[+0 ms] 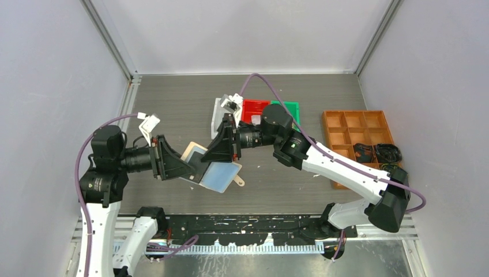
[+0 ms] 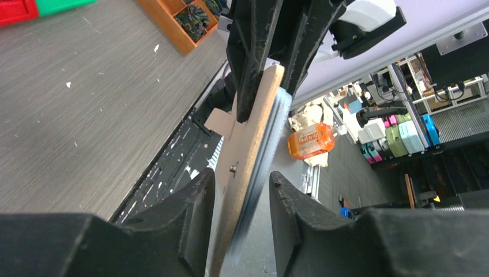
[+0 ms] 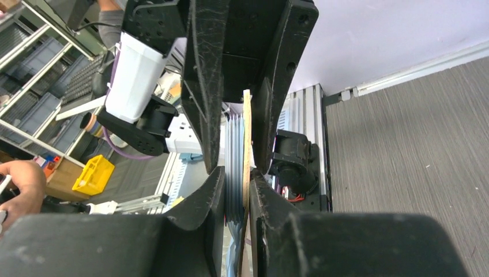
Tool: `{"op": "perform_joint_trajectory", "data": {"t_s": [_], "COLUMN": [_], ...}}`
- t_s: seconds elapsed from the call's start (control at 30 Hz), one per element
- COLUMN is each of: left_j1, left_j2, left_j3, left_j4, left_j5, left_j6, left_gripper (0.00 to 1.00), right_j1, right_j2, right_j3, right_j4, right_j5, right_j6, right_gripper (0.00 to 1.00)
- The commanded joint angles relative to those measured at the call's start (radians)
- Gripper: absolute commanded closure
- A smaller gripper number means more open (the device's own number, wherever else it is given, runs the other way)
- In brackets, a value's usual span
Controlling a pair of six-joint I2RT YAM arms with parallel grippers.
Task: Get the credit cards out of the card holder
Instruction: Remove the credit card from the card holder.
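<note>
Now my right gripper [image 3: 235,179] pinches the holder [image 1: 222,175] by one edge, tan cover and sleeves together, while my left gripper [image 2: 242,176] stands open astride the opposite edge. The holder hangs above the table [image 1: 173,98], between both arms. No cards show loose, so I judge them not yet out. I should keep the right pinch firm and close the left on one card's edge alone, not its sleeve.

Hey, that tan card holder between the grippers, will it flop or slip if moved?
Probably fairly stiff: the card holder stands straight, edge-on, in the right gripper without bowing. Its clear sleeves look glossy, so they may slip or fan apart. It seems light: one pinch likely carries it, with the left gripper standing open around it.
</note>
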Motion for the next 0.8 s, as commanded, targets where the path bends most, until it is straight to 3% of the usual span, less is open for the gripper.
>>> {"op": "perform_joint_trajectory", "data": {"t_s": [0.0, 0.13, 0.27, 0.33, 0.57, 0.77], "left_j1": [-0.004, -0.004, -0.004, -0.004, -0.003, -0.003], "left_j2": [-0.023, -0.046, -0.045, -0.037, -0.014, 0.028], "left_j3": [-0.027, -0.071, -0.085, -0.068, -0.026, -0.019], "left_j4": [0.228, 0.346, 0.335, 0.272, 0.154, 0.182], "left_j5": [-0.015, -0.017, -0.034, -0.083, -0.319, -0.326], "left_j6": [-0.189, -0.291, -0.279, -0.22, -0.108, -0.127], "left_gripper": [0.63, 0.79, 0.89, 0.92, 0.96, 0.97], "right_j1": [-0.005, -0.005, -0.013, -0.035, -0.128, -0.126], "right_j2": [-0.034, -0.019, -0.021, -0.045, -0.205, -0.181], "right_j3": [0.009, 0.009, 0.012, 0.013, -0.02, -0.082], "right_j4": [0.145, 0.169, 0.156, 0.13, -0.009, 0.034], "right_j5": [0.02, 0.029, 0.083, 0.142, 0.388, 0.268], "right_j6": [0.053, 0.074, 0.086, 0.098, 0.178, 0.392], "right_gripper": [0.99, 0.94, 0.47, 0.35, 0.27, 0.31]}}
